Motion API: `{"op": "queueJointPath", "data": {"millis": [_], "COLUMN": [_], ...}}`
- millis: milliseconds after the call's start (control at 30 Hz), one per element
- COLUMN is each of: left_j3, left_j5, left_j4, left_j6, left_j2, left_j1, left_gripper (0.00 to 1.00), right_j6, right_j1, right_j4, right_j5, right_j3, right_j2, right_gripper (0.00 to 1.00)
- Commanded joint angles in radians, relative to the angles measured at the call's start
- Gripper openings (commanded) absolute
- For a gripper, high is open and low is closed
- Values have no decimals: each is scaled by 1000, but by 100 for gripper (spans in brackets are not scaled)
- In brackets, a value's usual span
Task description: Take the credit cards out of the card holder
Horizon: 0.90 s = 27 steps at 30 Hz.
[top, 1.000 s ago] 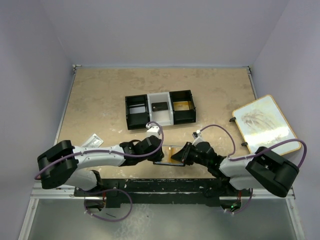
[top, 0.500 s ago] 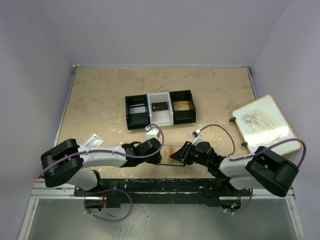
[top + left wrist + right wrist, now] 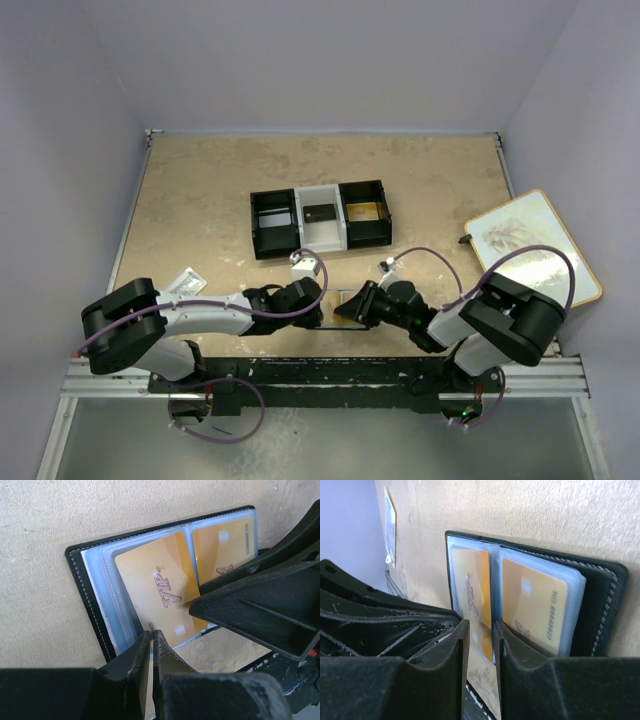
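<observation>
The card holder (image 3: 102, 597) is lying open on the worktop (image 3: 40, 630) near its front edge, between the two arms, with its clear sleeves facing up. Two cards are sitting in those sleeves: a VIP card (image 3: 155, 587) and a second gold card (image 3: 222, 542) just beside it across the fold.

The left gripper (image 3: 151, 639) is reaching in low with its fingers pressed together. Their tips are touching the edge of the sleeves by a corner of the VIP card, and I can't tell whether a sleeve is caught between them. The right gripper (image 3: 480, 645) is lying low from the opposite side, its fingers standing a narrow slit apart. The edge of the VIP card and its sleeve are showing in the slit, and whether the fingers are squeezing it I can't tell.

Farther back a three-part tray (image 3: 275, 248) is holding a dark card (image 3: 320, 212) in its white middle section and a loose gold card (image 3: 365, 210) in its right section. A white packet (image 3: 186, 281) is lying beside the left arm.
</observation>
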Motion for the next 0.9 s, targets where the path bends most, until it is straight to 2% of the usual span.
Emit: {"op": "queueJointPath", "data": {"millis": [0,100,167,267,400,700,867], "left_j3": [-24,-24,-23,-26,-20,-12,10], "left_j5": [-18,-28,-35,-52,-69,-78,-61], "left_j4": [-37,-44,-54,-66,-85,-88,-82], "left_j6": [-8,-7,-8,-11,-12,-14,3], "left_j2": [0,2,0,3,12,15,7], "left_j1": [-9,-9,-9,-9,-9,-9,-9], "left_gripper": [4,3,3,3,3,2,3], "right_j6": [-1,31,52,34,16,2,-2], "right_j1": [-2,-2,-2,-4,-10,-19,-20], "right_j4": [37,101,134,96,0,-352,-413], "right_j5": [-24,-34,-20,-11,6,94,111], "right_j3": [25,-4,-32,-44,-41,-39,-55], "right_j2": [75,91,79,39,-46,-329,-420], "right_gripper": [25,13,8,1,0,0,0]}}
